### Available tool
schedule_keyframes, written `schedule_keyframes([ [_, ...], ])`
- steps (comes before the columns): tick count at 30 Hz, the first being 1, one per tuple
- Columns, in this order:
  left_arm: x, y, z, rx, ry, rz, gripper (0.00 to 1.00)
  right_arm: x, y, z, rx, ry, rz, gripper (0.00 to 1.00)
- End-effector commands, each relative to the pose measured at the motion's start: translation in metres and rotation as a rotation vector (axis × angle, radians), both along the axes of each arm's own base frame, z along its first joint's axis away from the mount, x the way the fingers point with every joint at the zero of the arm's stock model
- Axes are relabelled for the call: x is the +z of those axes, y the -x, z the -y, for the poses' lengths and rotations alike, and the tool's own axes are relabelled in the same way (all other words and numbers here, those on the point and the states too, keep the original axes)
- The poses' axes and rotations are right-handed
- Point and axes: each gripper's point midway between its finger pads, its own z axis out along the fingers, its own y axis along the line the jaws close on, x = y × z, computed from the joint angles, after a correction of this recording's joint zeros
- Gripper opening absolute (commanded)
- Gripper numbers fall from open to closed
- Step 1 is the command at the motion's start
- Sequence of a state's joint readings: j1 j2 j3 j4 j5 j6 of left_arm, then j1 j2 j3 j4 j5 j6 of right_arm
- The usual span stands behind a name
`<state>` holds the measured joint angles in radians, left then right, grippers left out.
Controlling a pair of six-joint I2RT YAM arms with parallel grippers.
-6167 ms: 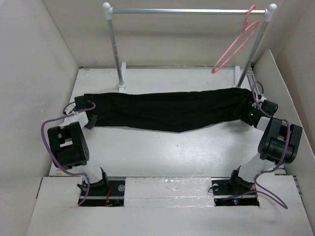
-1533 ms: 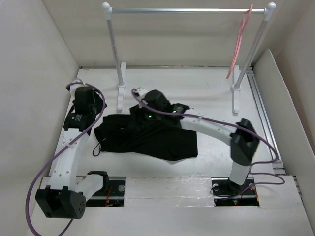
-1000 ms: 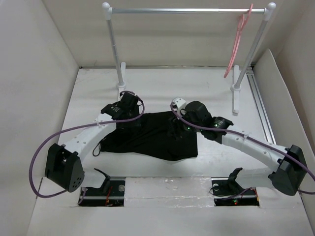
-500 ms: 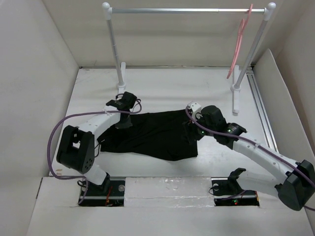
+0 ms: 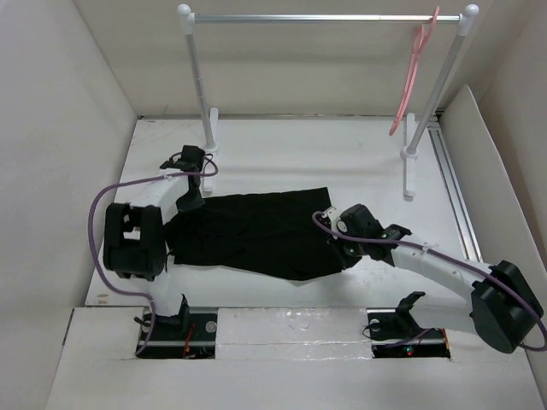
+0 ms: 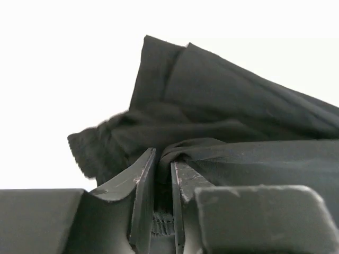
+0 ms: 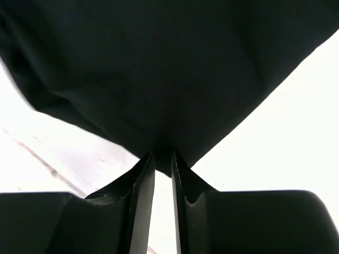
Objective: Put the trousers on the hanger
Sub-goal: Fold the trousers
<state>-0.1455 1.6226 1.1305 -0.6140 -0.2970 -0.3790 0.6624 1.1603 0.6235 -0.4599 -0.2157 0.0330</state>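
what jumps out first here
Black trousers lie folded mid-table, pinched at the far-left corner by the left hand and at the right edge by the right hand. A pink hanger dangles at the right end of the rail, far back.

Bright even overhead light; wrist views blown-out white, near tool parts blurred.

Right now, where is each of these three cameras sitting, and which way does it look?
Top external: above and behind, looking down on the trousers, hanger, left arm and right arm.
Left wrist: on the left arm, looking along the left gripper pinching fabric.
Right wrist: likewise, the right gripper pinching an edge.
All three share the trousers.
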Motion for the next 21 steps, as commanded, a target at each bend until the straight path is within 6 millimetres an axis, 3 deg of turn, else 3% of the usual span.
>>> schedule_keyframes([
  [1,-0.009,-0.015,-0.016,0.011,-0.098,-0.052,0.14,-0.016,-0.001,0.004,0.004,0.037,0.006,0.25],
  [5,-0.001,-0.038,-0.019,0.03,-0.124,0.007,0.21,-0.032,0.002,0.01,-0.013,0.066,-0.02,0.22],
  [6,0.003,-0.043,-0.019,0.026,-0.129,0.02,0.3,-0.034,0.002,0.012,-0.022,0.075,-0.017,0.22],
  [8,0.015,-0.052,-0.022,0.008,-0.205,0.04,0.37,-0.036,0.005,0.016,-0.032,0.088,-0.026,0.22],
  [9,0.024,-0.053,-0.034,0.032,-0.277,0.05,0.45,-0.034,0.004,0.018,-0.043,0.092,-0.016,0.22],
  [14,0.055,-0.061,-0.043,0.086,-0.352,0.117,0.66,-0.022,0.001,0.025,-0.057,0.12,0.011,0.24],
  [15,0.079,-0.063,-0.046,0.108,-0.365,0.16,0.68,-0.008,-0.005,0.02,-0.041,0.11,0.028,0.33],
  [17,0.088,-0.064,-0.046,0.115,-0.359,0.183,0.68,0.0,0.0,0.019,-0.02,0.115,0.023,0.39],
  [18,0.097,-0.065,-0.042,0.108,-0.354,0.209,0.68,0.01,0.0,0.016,-0.014,0.101,0.026,0.52],
  [19,0.118,-0.065,-0.04,0.115,-0.331,0.265,0.69,0.037,-0.008,0.006,0.036,0.078,0.087,0.59],
  [21,0.137,-0.065,-0.039,0.104,-0.311,0.313,0.7,0.07,-0.006,0.006,0.052,0.066,0.127,0.74],
])
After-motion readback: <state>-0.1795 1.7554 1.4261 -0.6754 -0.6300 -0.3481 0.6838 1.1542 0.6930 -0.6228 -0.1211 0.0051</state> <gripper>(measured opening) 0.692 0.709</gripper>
